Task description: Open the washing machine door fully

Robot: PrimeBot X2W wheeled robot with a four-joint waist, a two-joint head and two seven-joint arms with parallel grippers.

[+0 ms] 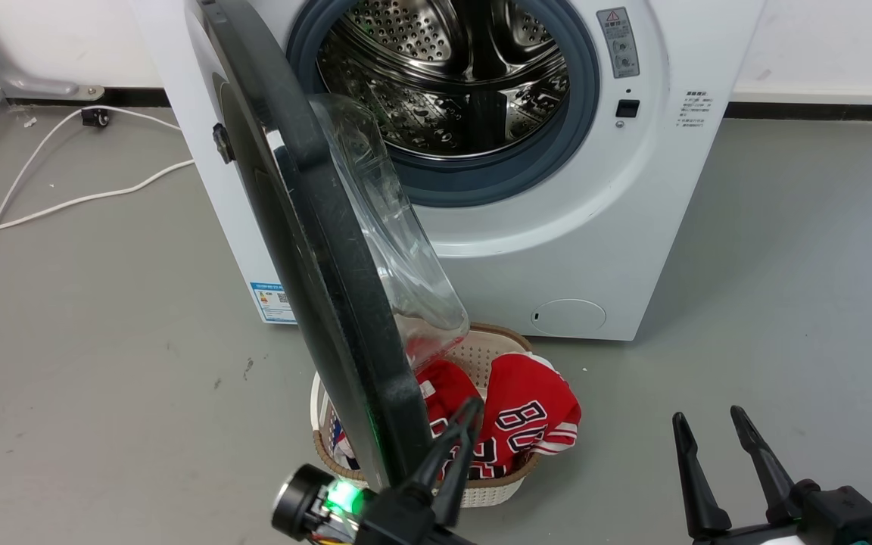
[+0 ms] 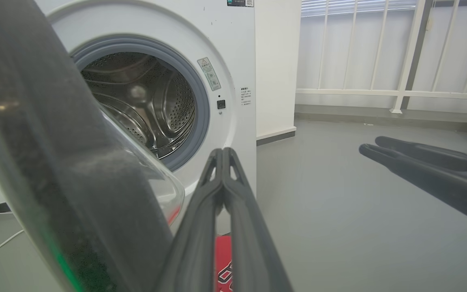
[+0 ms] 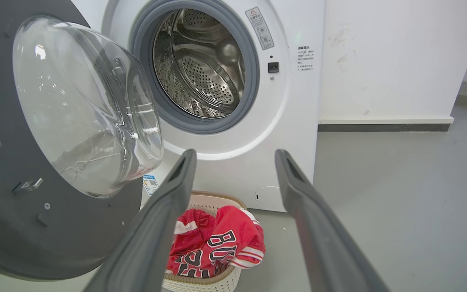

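The white washing machine (image 1: pixel 557 250) stands ahead with its steel drum (image 1: pixel 443 68) exposed. Its black round door (image 1: pixel 307 250) is swung out to about a right angle, hinged on the left, with the clear glass bowl (image 1: pixel 390 227) facing right. My left gripper (image 1: pixel 470 412) is shut, fingers pressed together just right of the door's lower edge, on its inner side. In the left wrist view the door (image 2: pixel 55 170) is close on the left of the shut fingers (image 2: pixel 223 156). My right gripper (image 1: pixel 708 420) is open and empty at lower right, apart from the door (image 3: pixel 14 211).
A cream laundry basket (image 1: pixel 493 492) with red jerseys (image 1: pixel 534 420) sits on the grey floor under the door. White cables (image 1: pixel 35 204) trail along the floor at left. A white railing (image 2: pixel 399 93) stands to the right of the machine.
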